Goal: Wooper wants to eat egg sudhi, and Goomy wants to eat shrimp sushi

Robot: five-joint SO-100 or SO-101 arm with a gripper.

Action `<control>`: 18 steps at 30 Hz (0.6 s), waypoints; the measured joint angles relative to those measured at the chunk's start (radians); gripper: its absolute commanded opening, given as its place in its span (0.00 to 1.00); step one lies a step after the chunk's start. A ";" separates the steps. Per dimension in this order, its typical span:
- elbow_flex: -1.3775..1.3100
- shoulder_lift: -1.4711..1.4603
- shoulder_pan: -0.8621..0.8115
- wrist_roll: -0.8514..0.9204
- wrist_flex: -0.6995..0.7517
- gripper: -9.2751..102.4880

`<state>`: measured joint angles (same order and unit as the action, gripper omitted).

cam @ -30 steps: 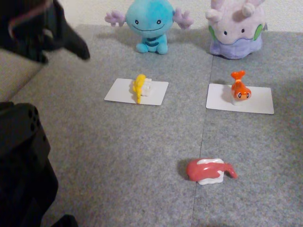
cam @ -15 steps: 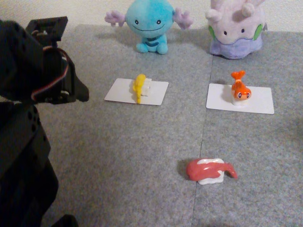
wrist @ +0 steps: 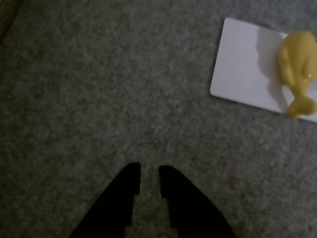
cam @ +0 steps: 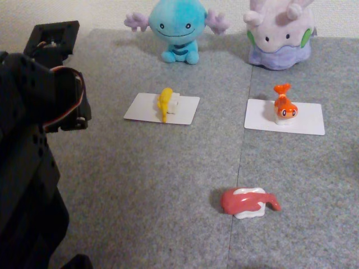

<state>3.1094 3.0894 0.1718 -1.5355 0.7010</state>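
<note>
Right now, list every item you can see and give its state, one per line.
Pincer: empty, jaws slightly apart, above bare carpet.
Egg sushi: lying on the left white card, in front of the blue plush.
Shrimp sushi: upright on the right white card.
Red sushi: on the carpet, off any card.
Blue plush: sitting upright.
Lavender plush: sitting upright.

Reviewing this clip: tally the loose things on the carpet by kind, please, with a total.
Plush toys: 2, the blue Wooper and the lavender Goomy.
Toy sushi: 3, the yellow egg sushi, the orange shrimp sushi and a pinkish-red sushi.
White cards: 2, the card under the egg and the card under the shrimp.
Total: 7.
</note>
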 measured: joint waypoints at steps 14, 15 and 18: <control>0.002 0.006 0.000 0.002 0.000 0.11; 0.002 0.006 0.000 0.002 0.000 0.11; 0.002 0.006 0.000 0.002 0.000 0.11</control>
<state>3.1109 3.0956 0.1718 -1.5340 0.7010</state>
